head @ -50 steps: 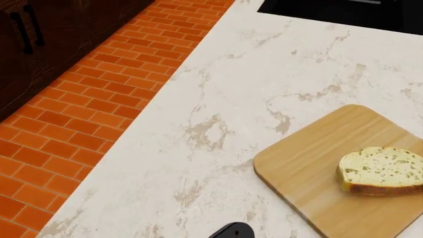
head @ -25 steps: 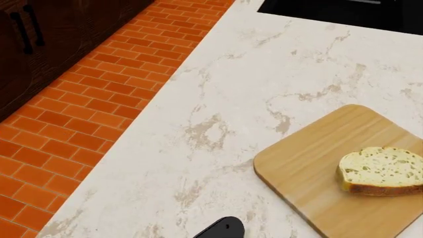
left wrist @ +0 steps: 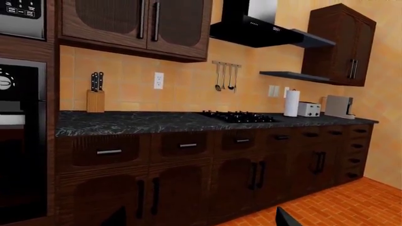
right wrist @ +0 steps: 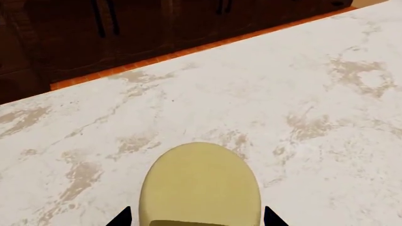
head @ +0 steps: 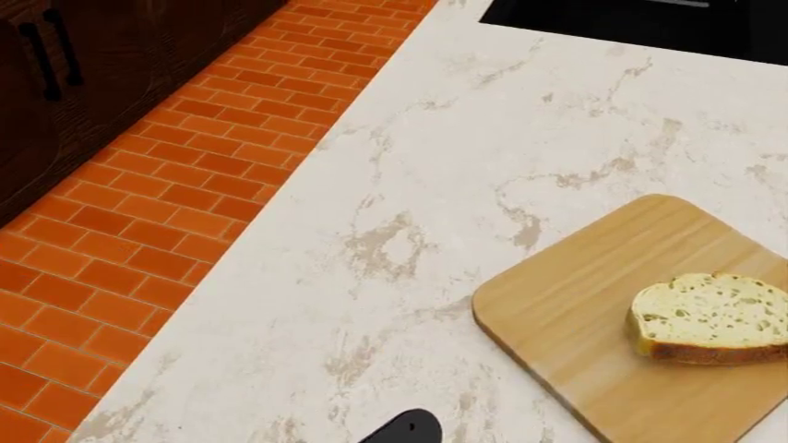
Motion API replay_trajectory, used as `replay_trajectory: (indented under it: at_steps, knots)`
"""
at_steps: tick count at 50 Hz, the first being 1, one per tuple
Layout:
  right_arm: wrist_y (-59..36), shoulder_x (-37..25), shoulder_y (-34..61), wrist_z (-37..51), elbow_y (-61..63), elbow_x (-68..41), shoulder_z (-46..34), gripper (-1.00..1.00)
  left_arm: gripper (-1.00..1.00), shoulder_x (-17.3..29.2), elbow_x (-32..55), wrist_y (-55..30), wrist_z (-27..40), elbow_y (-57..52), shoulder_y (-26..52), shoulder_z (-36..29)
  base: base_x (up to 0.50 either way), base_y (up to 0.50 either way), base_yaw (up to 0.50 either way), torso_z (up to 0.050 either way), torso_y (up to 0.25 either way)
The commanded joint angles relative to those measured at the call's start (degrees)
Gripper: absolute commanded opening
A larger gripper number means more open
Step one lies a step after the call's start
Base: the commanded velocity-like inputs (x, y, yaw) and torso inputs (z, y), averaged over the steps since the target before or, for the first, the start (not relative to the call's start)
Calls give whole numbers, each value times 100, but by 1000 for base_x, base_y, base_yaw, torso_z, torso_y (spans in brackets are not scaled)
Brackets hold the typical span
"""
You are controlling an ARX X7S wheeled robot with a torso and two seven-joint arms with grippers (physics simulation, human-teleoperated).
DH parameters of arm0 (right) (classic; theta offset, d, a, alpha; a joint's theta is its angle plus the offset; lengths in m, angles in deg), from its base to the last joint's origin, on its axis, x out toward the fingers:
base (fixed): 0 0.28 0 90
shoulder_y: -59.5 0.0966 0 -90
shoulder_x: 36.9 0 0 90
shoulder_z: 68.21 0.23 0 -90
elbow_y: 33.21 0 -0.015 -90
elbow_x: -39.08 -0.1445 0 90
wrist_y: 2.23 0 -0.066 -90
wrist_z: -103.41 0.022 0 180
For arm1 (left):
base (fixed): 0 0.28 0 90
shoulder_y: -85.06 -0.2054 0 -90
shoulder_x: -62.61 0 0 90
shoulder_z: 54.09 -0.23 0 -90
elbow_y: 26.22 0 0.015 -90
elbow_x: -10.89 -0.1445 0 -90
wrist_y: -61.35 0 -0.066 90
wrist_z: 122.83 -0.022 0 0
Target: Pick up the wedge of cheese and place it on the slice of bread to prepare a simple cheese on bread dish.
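Note:
The wedge of cheese (right wrist: 199,186), a pale yellow rounded lump, lies on the marble counter (right wrist: 301,80) in the right wrist view. My right gripper (right wrist: 196,219) is open, one dark fingertip (right wrist: 123,218) on each side of the cheese with small gaps. The slice of bread (head: 711,317) rests on the wooden cutting board (head: 579,305) at the right of the head view, where the cheese is out of view. My left gripper (left wrist: 201,223) is open and empty, facing the kitchen cabinets.
A black piece of an arm (head: 400,429) pokes in at the head view's bottom edge. A dark sink or cooktop recess (head: 628,23) sits at the counter's far end. Orange brick floor (head: 148,231) runs left of the counter edge.
The black arm piece at the bottom of the head view has slid a little to the left and lower. Bread and board have not moved.

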Motion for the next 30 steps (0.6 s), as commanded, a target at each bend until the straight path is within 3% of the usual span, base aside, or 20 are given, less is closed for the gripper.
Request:
replay_trajectory:
  at_steps: [1, 2, 15, 18, 30]
  knots:
    - [-23, -5, -84, 37, -69, 70, 42, 100, 100, 20, 5, 43, 27, -2, -25, -15, 0, 0, 0, 0, 0]
    - [-20, -23, -68, 102, -24, 109, 57, -100, 100, 24, 15, 36, 37, 0, -20, -17, 0, 0, 0, 0, 0]
    - [-234, -393, 505, 714, 693, 524, 122, -100, 100, 70, 75, 20, 76, 38, -22, -56, 0, 0, 0, 0, 0]
    - [-168, -945, 1083, 506, 973, 340, 175, -100, 100, 78, 84, 17, 89, 53, -18, -67, 0, 0, 0, 0, 0]
    - [-398, -2185, 3005, -193, 934, -1092, 424, -100, 100, 78, 120, 58, 129, 31, -43, -49, 0, 0, 0, 0, 0]
